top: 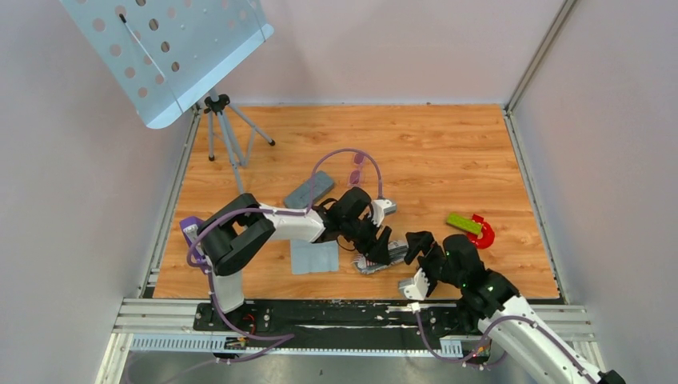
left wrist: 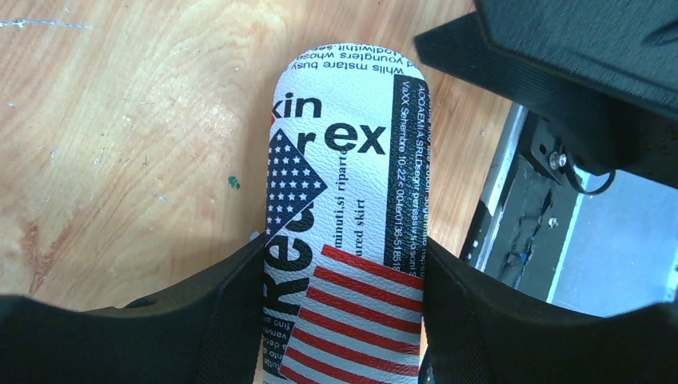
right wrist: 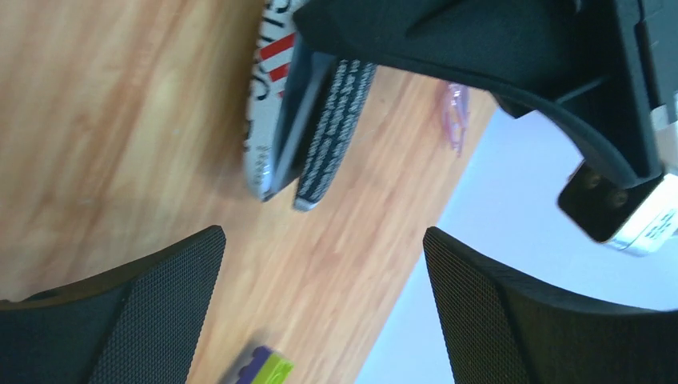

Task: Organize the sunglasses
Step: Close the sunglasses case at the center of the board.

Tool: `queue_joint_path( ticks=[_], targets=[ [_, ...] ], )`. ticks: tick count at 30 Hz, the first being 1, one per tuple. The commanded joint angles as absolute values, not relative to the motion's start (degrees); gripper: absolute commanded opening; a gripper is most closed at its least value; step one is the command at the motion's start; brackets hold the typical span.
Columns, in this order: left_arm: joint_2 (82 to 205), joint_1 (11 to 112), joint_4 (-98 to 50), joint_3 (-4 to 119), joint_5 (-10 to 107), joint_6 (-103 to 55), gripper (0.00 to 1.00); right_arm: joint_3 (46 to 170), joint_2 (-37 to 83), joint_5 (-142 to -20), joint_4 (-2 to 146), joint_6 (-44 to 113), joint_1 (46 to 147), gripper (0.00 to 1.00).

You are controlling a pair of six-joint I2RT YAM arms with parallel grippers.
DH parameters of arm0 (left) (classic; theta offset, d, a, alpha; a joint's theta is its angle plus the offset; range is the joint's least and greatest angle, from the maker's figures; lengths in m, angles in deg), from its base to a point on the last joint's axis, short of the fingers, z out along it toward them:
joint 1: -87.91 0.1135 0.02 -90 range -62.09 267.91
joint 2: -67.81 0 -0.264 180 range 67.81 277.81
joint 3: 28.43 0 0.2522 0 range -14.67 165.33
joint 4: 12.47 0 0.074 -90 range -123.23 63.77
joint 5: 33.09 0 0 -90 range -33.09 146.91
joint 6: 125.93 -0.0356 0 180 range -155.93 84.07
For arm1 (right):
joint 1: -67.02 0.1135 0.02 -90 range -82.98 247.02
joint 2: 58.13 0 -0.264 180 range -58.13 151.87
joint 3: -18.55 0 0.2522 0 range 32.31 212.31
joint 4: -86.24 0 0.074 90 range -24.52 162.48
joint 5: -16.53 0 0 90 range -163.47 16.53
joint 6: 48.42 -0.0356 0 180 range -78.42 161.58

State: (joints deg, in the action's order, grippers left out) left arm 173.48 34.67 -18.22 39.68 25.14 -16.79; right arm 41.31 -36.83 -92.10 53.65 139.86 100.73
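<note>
surface: wooden table (top: 448, 152), grey walls
sunglasses (top: 356, 170): mid-table toward the far edge, alone
left gripper (left wrist: 344, 280): clamped across flag-print case (left wrist: 344, 160), near edge
right gripper (right wrist: 324, 264): jaws wide, empty, beside it
step: opening the case; it seems ajar
next: a fine pinch on the thin frame

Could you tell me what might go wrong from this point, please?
1. Only the left gripper clamps the flag-patterned case; the right gripper stands open beside it, so the lid, which looks ajar, could drop shut or the case could twist.
2. The sunglasses lie beside a purple cable loop, which may snag a reach for them.
</note>
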Motion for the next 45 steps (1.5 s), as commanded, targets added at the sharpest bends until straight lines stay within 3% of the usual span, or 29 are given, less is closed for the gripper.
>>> queue_joint_path(
  ticks=[1, 3, 7, 10, 15, 21, 24, 28, 33, 38, 45],
  targets=[
    [171.72, 34.15, -22.34, 40.41, 28.79, -19.31, 0.17, 45.62, -41.54, -90.70, 32.69, 134.31, 100.72, 0.99],
    [170.69, 33.72, -22.68, 40.21, 29.53, -20.45, 0.22, 46.92, -42.28, -88.51, 29.58, 132.68, 100.68, 0.99],
    [167.67, 32.06, -23.09, 39.44, 32.80, -22.38, 0.52, 51.43, -39.56, -84.75, 29.09, 122.35, 100.11, 1.00],
    [164.82, 30.76, -24.13, 39.38, 36.00, -23.44, 0.69, 56.47, -35.13, -83.76, 28.40, 110.28, 99.20, 0.99],
    [160.04, 28.22, -25.97, 39.96, 39.77, -25.28, 0.84, 64.98, -27.25, -86.88, 24.71, 97.02, 99.01, 1.00],
    [153.23, 27.54, -32.71, 41.07, 46.07, -26.96, 0.86, 70.68, -24.80, -97.94, 19.53, 98.72, 97.81, 0.99],
    [147.40, 27.58, -38.69, 41.20, 56.12, -25.89, 0.86, 70.93, -22.87, -103.01, 18.70, 105.29, 97.88, 0.98],
    [139.70, 27.66, -46.34, 39.55, 71.42, -22.82, 0.85, 73.62, -12.25, -106.46, 17.56, 112.96, 98.78, 0.92],
    [131.72, 28.03, -52.09, 35.36, 83.32, -16.81, 0.87, 76.62, -1.43, -103.13, 20.17, 117.67, 103.28, 0.92],
    [126.43, 29.13, -54.22, 30.65, 84.11, -9.59, 0.88, 79.09, 7.50, -102.93, 22.79, 120.53, 106.66, 0.89],
    [121.15, 29.18, -54.80, 27.33, 84.90, -5.82, 0.88, 71.72, 11.20, -97.58, 33.17, 118.78, 112.40, 0.92]
  ],
)
